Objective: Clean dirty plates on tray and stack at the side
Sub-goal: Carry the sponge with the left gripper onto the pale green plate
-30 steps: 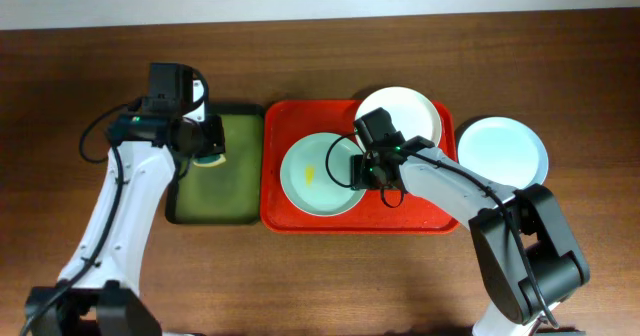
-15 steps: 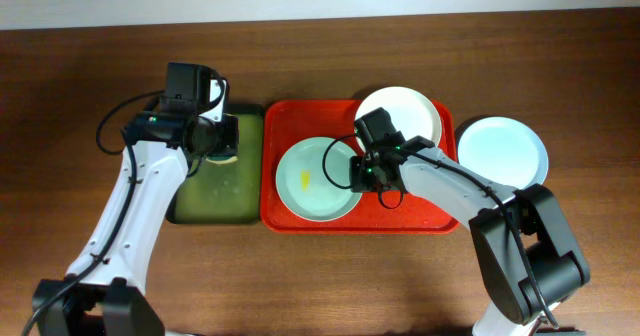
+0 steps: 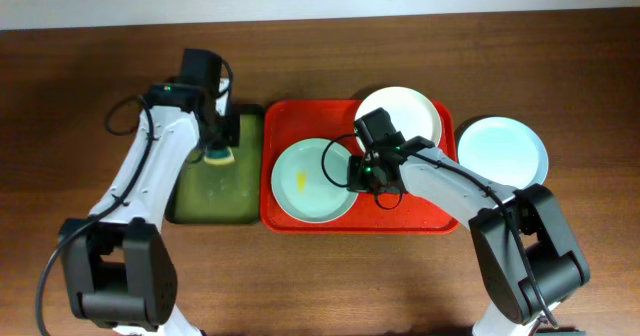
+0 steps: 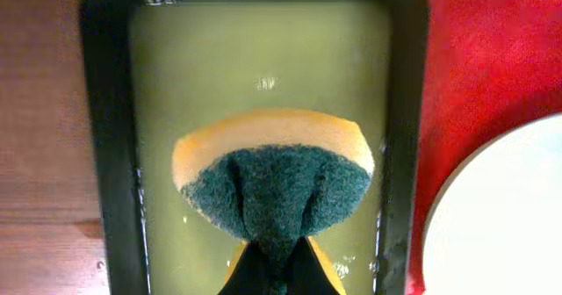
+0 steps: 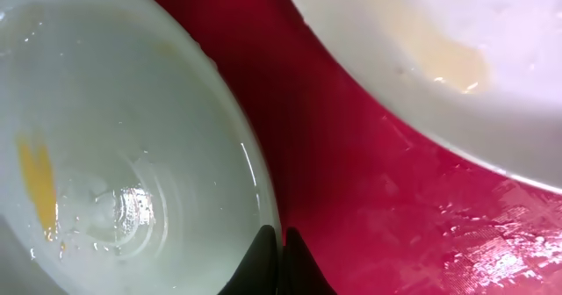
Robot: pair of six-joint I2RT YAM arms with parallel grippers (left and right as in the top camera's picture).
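A pale green plate [image 3: 310,181] with a yellow smear [image 5: 35,179] lies on the left half of the red tray [image 3: 425,214]. My right gripper [image 3: 362,173] is shut on that plate's right rim [image 5: 263,209], one finger inside it and one outside. A white plate [image 3: 402,116], also smeared yellow [image 5: 450,62], rests at the tray's back right. A pale blue plate [image 3: 503,151] sits on the table to the right of the tray. Over the dark green tray [image 3: 190,191], my left gripper [image 4: 274,262] is shut on a yellow and green sponge [image 4: 272,168].
The dark green tray [image 4: 110,154] holds shallow yellowish water and stands right against the red tray's left edge [image 4: 474,67]. The pale green plate's rim [image 4: 509,216] comes close to that edge. Brown table surrounds both trays.
My right gripper has shut on the pale green plate's rim, and the plate has slid slightly left. My left arm has swung right, carrying the sponge over the green tray.
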